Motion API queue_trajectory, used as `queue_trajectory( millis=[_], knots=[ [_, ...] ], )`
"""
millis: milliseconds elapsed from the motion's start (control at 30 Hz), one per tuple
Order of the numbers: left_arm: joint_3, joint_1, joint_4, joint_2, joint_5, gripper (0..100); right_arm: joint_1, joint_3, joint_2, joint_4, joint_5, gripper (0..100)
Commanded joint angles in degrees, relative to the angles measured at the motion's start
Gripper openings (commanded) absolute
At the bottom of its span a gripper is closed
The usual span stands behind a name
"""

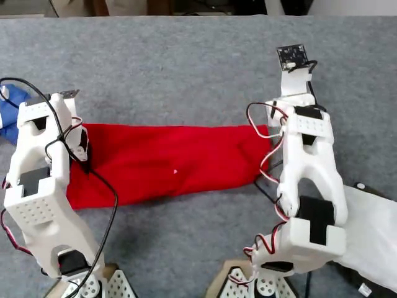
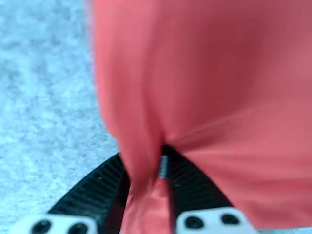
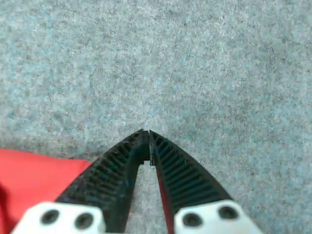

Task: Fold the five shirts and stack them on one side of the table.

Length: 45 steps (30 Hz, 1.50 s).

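Note:
A red shirt point(image 1: 167, 164), folded into a long band, lies across the grey table point(image 1: 186, 62) between my two arms. My left gripper point(image 1: 82, 155) sits at the shirt's left end. In the left wrist view the left gripper point(image 2: 158, 168) is closing on a pinch of the red shirt point(image 2: 219, 97), which bunches up between its black fingers point(image 2: 195, 187). My right gripper point(image 1: 273, 130) is at the shirt's right end. Seen from its own wrist, the right gripper point(image 3: 146, 133) is shut, tips together over bare table, with the red shirt point(image 3: 34, 180) beside one finger and a thin red sliver along the other's inner edge.
A blue garment point(image 1: 9, 115) lies at the table's far left, behind the left arm. A white garment point(image 1: 372, 239) lies at the front right, beside the right arm's base. The far half of the table is bare grey felt.

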Motion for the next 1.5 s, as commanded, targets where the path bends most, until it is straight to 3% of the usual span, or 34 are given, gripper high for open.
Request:
queue_trajectory(
  millis=[0,133,433,733,933,1200,1467],
  knots=[
    [-0.9,0.6,-0.6,1.0,0.2,2,0.8,-0.2,-1.1,-1.1,-0.4,0.5],
    [-3.3,3.3,3.5,0.1,2.0,2,1.7,-0.3,-1.3,-1.2,-0.4,0.5],
    [-21.5,12.0,21.4,-6.2,8.0,2,8.3,-0.2,-0.8,-6.6,-0.4,0.5],
    [-25.6,29.0,21.4,-10.8,22.3,2,14.8,-0.6,0.7,-11.4,-0.4,0.5],
    [-27.4,41.1,21.4,-11.2,23.1,2,16.1,-2.9,3.2,-12.0,-0.4,0.5],
    [-41.9,50.4,21.4,-9.9,26.5,2,16.1,-3.0,3.3,-12.0,-0.4,0.5],
    [-53.3,59.6,21.4,0.7,29.3,2,16.4,-3.0,3.4,-12.0,-0.4,0.5]
  ],
)
